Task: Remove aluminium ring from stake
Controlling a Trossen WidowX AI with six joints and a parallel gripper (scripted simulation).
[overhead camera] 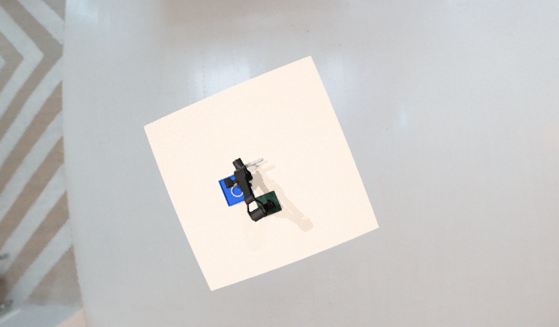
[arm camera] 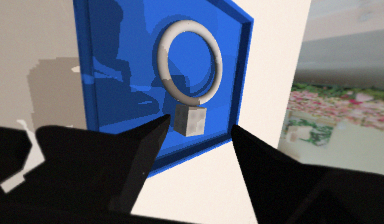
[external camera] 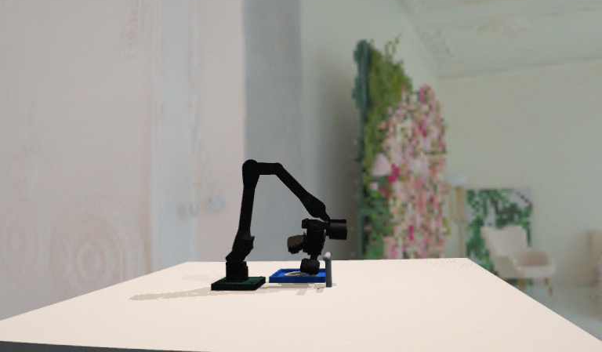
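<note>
Top: aluminium ring, pale, round (overhead camera: 232, 192) (external camera: 290, 273) (arm camera: 163, 59), inside square blue tray, low-walled (overhead camera: 227, 193) (external camera: 284, 280) (arm camera: 112, 59). Grey steel stake, rod-like cross-bar (overhead camera: 256, 162) (external camera: 328, 271), at tray's 1 o'clock; my dark green square base plate (overhead camera: 277, 198) (external camera: 216, 287) at 4.

Exterior: ring off stake, looks nearly level; floor contact unclear. My black jaws (overhead camera: 235, 183) (external camera: 310, 267) low over tray.

Wrist: smooth, round-section band; blocky, mottled grey tab (arm camera: 189, 120) at its 6 o'clock. My jaws spread, pinching nothing, tips at tab's 9 and 3 o'clock.
</note>
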